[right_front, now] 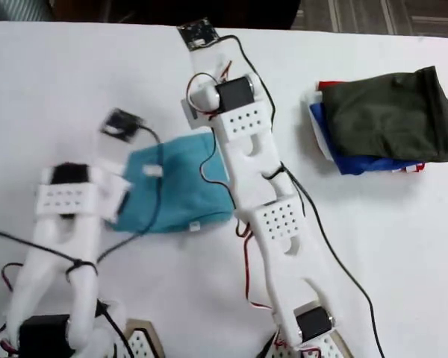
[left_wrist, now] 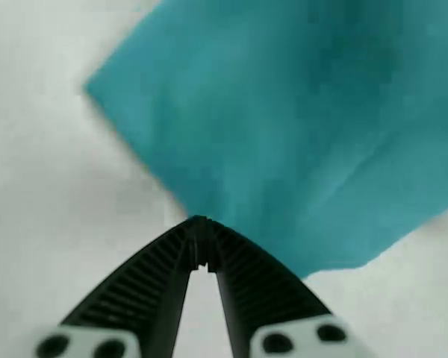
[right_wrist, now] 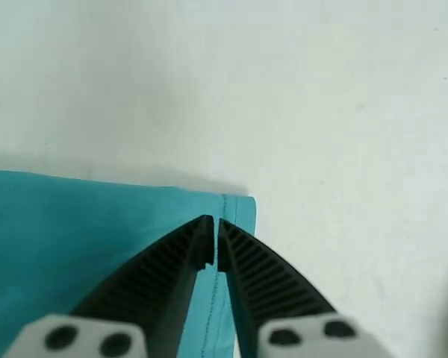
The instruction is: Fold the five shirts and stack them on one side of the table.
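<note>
- Teal shirt [right_front: 183,186] is lying flat-ish around the middle of the white table [right_front: 60,74], right between the two arms. It looks partly folded, roughly a rectangle.
- Left gripper [left_wrist: 200,227] is down at one edge of the teal shirt, on the side facing the table's left edge. Its black ribbed jaws are pressed together at the tips. Honestly can't tell if any cloth is actually pinched in there or if it's just touching the edge.
- Right gripper [right_wrist: 215,227] sits over a hemmed corner of the same shirt, on the side toward the far edge of the table. The jaws are pretty much closed, with just a sliver of a gap between them. Same deal here, can't tell if it's got hold of the hem.
- Over toward the right edge of the table there's a stack of folded shirts [right_front: 388,119], well apart from the teal one. A dark green shirt [right_front: 392,112] is on top, a blue shirt [right_front: 358,164] pokes out underneath, and bits of white and red show at the edges.
</note>
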`<state>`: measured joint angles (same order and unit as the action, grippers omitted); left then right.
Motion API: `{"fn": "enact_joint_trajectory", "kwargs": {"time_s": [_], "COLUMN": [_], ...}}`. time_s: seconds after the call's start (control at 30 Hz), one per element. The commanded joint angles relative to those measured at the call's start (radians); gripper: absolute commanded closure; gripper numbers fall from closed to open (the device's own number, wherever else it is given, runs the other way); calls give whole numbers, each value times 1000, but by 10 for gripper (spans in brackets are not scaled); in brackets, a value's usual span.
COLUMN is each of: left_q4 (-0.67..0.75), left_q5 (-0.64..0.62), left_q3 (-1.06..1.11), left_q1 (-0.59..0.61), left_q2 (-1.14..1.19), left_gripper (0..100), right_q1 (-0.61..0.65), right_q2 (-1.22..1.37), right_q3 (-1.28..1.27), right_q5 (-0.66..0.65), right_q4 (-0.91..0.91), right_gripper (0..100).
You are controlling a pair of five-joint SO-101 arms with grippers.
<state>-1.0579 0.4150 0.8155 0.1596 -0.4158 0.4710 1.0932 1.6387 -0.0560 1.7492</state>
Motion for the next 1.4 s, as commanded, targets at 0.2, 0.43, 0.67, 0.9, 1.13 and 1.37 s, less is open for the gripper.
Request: {"fn": "enact_joint_trajectory", "kwargs": {"time_s": [0.2,0.43,0.67,0.9,1.13,1.37], "left_q4": [144,95,-25,242,180,137], "left_q5": [100,126,66,26,-60,-55], "left_q3": [211,130,-119,-186,-437,-524], "left_q1": [34,163,166,144,138,146], "left_q2": [-18,-25,-17,198,552,689], "left_gripper": [972,972,972,972,973,973], "right_q1": [-93,-76,15,67,65,33], "right_q2": [-82,-240,-516,-659,-883,-952], "right_q3": [-43,-351,-842,-1270,-1778,-2071], "right_q5": [2,8,9,8,0,-40], "right_q4": [21,21,-25,-251,-538,-742], "right_gripper": [978,979,979,979,979,979]}}
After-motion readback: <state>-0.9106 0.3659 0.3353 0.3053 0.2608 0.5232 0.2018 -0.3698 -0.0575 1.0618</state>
